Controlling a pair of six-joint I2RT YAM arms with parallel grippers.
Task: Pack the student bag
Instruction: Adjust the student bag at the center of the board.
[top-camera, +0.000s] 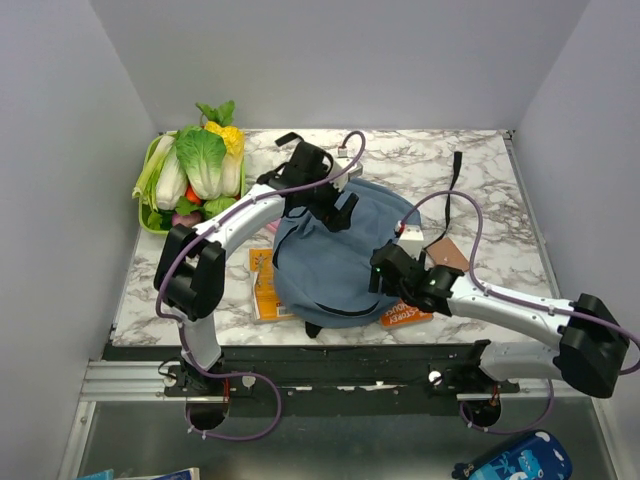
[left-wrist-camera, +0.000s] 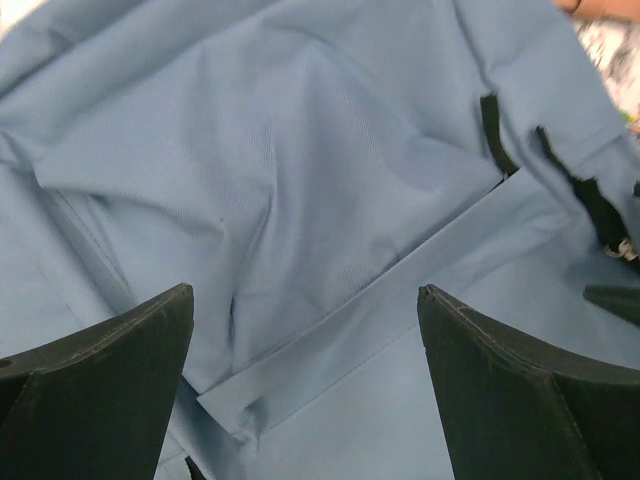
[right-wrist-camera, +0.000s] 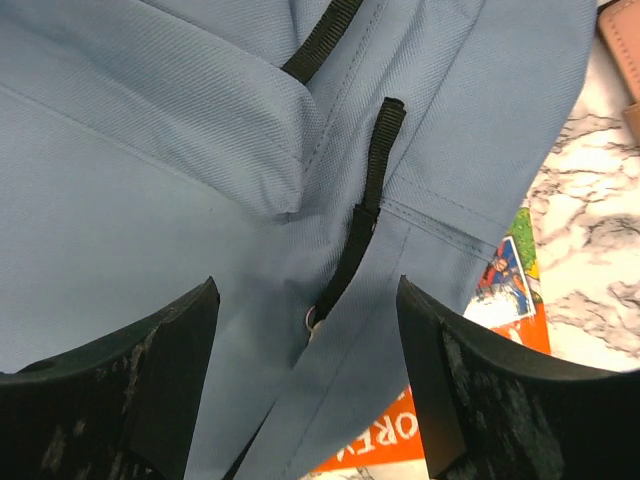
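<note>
Tools spread wide, empty: left tool (left-wrist-camera: 305, 292), right tool (right-wrist-camera: 308, 285) over one soft dusty-blue fabric backpack (top-camera: 335, 265); two orange books (top-camera: 263, 288) at its edges.

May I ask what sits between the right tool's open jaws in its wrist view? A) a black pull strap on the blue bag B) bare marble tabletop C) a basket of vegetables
A: in the right wrist view, the black pull strap on the student bag runs down between the jaws of the right tool, which stand apart and grip nothing.
</note>
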